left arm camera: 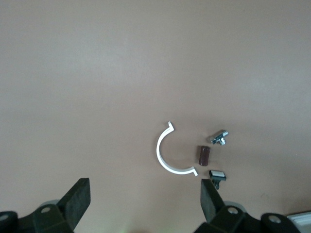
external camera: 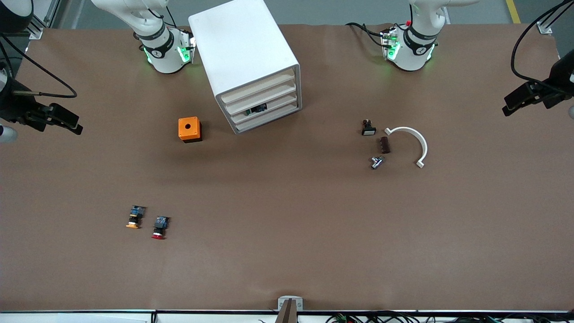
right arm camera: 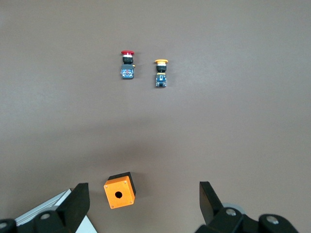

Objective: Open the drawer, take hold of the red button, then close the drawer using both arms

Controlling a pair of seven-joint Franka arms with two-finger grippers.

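White half-ring clip (left arm camera: 165,155) beside small parts (left arm camera: 214,155)

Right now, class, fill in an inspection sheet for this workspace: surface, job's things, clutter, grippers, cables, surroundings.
Surface: brown table, flat.
Job's things: cabinet with all four drawers shut; red button lies nearer the front camera, beside the yellow button.
Clutter: orange cube beside the cabinet; white arc, brown block, two small parts toward the left arm's end.
Grippers: left gripper open, over the arc; right gripper open, over the cube; only the right waits.
Cables: black cable at the left arm's base.
Surroundings: grey floor beyond the table.
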